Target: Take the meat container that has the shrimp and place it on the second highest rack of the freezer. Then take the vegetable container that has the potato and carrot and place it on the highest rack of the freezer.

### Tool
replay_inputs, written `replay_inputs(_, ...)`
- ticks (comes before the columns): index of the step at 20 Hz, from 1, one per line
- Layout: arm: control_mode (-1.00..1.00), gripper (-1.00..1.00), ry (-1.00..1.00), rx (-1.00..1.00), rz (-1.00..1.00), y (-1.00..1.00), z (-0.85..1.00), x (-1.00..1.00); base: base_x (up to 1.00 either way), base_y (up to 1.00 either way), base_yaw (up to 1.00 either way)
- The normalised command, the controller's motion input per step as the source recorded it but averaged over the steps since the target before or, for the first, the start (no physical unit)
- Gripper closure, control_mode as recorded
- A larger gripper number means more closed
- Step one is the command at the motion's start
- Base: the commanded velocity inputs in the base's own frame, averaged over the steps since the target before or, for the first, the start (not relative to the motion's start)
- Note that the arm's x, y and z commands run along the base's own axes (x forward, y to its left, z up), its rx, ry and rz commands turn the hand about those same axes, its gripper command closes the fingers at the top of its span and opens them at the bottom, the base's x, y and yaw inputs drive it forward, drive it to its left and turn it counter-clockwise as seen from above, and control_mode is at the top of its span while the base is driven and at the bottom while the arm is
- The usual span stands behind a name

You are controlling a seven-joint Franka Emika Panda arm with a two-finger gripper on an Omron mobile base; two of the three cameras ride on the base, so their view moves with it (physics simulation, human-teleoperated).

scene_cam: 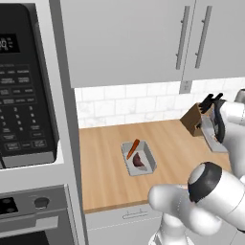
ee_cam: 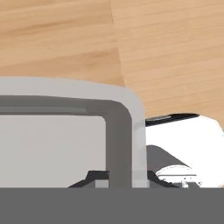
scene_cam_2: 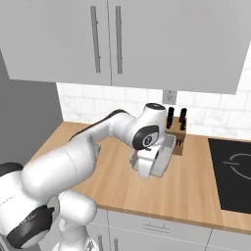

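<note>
My gripper (ee_cam: 122, 177) is shut on the rim of the meat container (ee_cam: 57, 144), a shallow grey tray. The tray hangs tilted just over the counter in front of the knife block, as the right base view (scene_cam_2: 165, 149) and the left base view (scene_cam: 209, 135) both show. The shrimp is hidden. The vegetable container (scene_cam: 139, 158) lies flat mid-counter, left of the hand, holding the orange carrot (scene_cam: 133, 148) and the dark potato (scene_cam: 139, 161). The freezer is out of view.
A wooden knife block (scene_cam_2: 177, 132) stands against the tiled wall right behind the held tray. A black cooktop (scene_cam_2: 233, 174) lies to the right. The microwave and oven stack (scene_cam: 24, 95) closes off the counter's left end. Wall cabinets (scene_cam: 143, 38) hang overhead.
</note>
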Motion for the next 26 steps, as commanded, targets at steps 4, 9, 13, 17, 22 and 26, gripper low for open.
replay_inputs(4, -1.00, 1.00, 0.00, 0.00, 0.00, 0.91, 0.50, -0.14, 0.00, 0.00, 0.00)
replay_inputs(9, -1.00, 1.00, 0.00, 0.00, 0.00, 0.98, 0.50, -0.08, 0.00, 0.00, 0.00)
replay_inputs(13, -1.00, 1.00, 0.00, 0.00, 0.00, 0.85, 0.47, -0.04, 0.00, 0.00, 0.00)
replay_inputs(17, -1.00, 1.00, 0.00, 0.00, 0.00, 0.76, 0.42, -0.04, 0.00, 0.00, 0.00)
replay_inputs(22, -1.00, 1.00, 0.00, 0.04, 0.03, 0.50, 0.44, -0.03, 0.00, 0.00, 0.00)
replay_inputs(26, -1.00, 1.00, 0.00, 0.03, 0.04, 0.33, 0.30, -0.10, 0.00, 0.00, 0.00)
